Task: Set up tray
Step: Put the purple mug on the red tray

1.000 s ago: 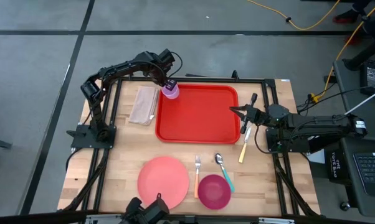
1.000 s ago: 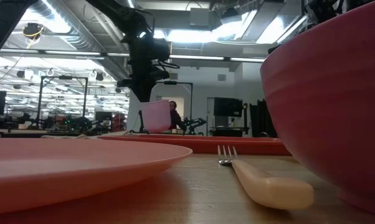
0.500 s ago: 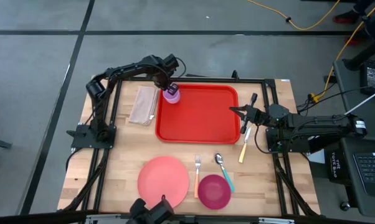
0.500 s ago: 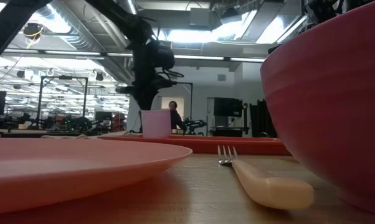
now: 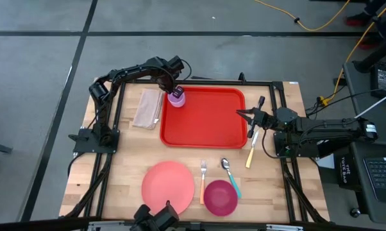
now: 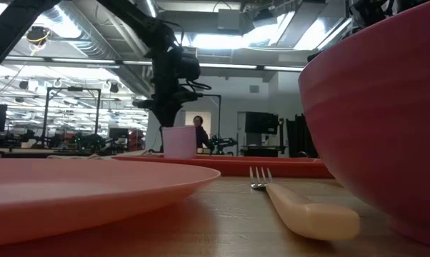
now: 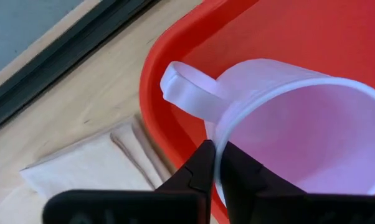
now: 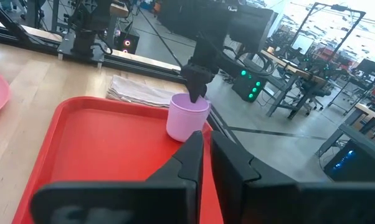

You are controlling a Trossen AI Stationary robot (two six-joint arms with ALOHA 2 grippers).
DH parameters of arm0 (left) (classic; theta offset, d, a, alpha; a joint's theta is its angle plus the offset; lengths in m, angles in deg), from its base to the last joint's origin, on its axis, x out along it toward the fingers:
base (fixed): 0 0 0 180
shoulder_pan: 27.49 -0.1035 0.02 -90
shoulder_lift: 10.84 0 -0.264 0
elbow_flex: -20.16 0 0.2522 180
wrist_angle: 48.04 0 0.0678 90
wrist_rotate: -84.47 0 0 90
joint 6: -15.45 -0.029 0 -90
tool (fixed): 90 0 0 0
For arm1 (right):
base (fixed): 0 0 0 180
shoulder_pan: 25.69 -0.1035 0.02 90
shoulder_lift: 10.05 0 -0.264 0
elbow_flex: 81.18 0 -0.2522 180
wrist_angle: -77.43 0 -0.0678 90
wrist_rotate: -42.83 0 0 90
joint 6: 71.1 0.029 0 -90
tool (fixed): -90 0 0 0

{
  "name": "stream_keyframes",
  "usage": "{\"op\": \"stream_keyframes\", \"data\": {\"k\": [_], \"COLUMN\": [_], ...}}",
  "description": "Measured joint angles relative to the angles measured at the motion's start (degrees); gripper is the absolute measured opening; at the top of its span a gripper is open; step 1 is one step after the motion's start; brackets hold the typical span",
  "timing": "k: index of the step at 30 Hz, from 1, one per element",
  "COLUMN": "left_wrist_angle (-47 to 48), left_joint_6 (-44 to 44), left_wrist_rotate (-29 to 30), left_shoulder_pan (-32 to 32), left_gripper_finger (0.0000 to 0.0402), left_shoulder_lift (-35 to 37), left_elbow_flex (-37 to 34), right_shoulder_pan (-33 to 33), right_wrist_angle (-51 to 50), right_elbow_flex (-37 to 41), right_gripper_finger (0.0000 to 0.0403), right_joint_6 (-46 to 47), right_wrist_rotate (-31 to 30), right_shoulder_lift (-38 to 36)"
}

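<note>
A pale purple cup (image 5: 176, 98) stands upright on its base in the far left corner of the red tray (image 5: 206, 122). Its handle (image 7: 187, 84) points toward the tray's rim (image 7: 151, 93). My left gripper (image 5: 174, 90) comes down from above and is shut on the cup's rim (image 6: 178, 129). My right gripper (image 5: 245, 115) waits level at the tray's right edge, shut and holding nothing, pointing at the cup (image 8: 187, 117). My left gripper pinches the cup's rim (image 7: 217, 144) just beside the handle, one finger (image 7: 203, 167) outside the wall and one (image 7: 240, 174) inside. The fingers point steeply down from above. The cup stands upright with its base on the tray.
A folded beige napkin (image 5: 147, 108) lies left of the tray. Near the front edge are a pink plate (image 5: 168, 185), a fork (image 5: 203, 181), a spoon (image 5: 229, 174) and a dark pink bowl (image 5: 220, 197). A cream knife (image 5: 251, 154) lies right of the tray.
My left gripper has come down with the cup, which was hanging clear above the tray and now stands on it. For the last half second both have kept still.
</note>
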Motion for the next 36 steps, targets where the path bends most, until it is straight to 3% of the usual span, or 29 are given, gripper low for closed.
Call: {"op": "stream_keyframes", "data": {"k": [12,19,26,32,36], "left_wrist_angle": [-0.7,-0.7,0.1,4.9,11.9], "left_joint_6": [-1.2,-2.0,-7.8,-18.0,-21.5], "left_wrist_rotate": [0.5,1.8,1.9,2.3,8.5], "left_shoulder_pan": [0.0,0.0,0.7,3.5,6.8], "left_gripper_finger": [0.0092,0.0122,0.013,0.0124,0.0121], "left_shoulder_lift": [0.0,0.0,0.2,0.3,0.6], "left_elbow_flex": [0.4,4.8,9.8,12.6,13.0], "right_shoulder_pan": [0.0,0.0,0.0,0.0,0.0], "right_wrist_angle": [0.0,0.0,-0.2,-0.2,-0.2], "right_elbow_flex": [0.0,0.0,0.0,0.0,0.0], "right_gripper_finger": [0.0036,0.0036,0.0036,0.0036,0.0036], "right_joint_6": [0.0,0.1,0.5,0.5,0.5], "right_wrist_rotate": [0.0,0.0,0.0,0.0,0.0], "right_shoulder_lift": [0.0,0.0,0.0,0.0,0.0]}}
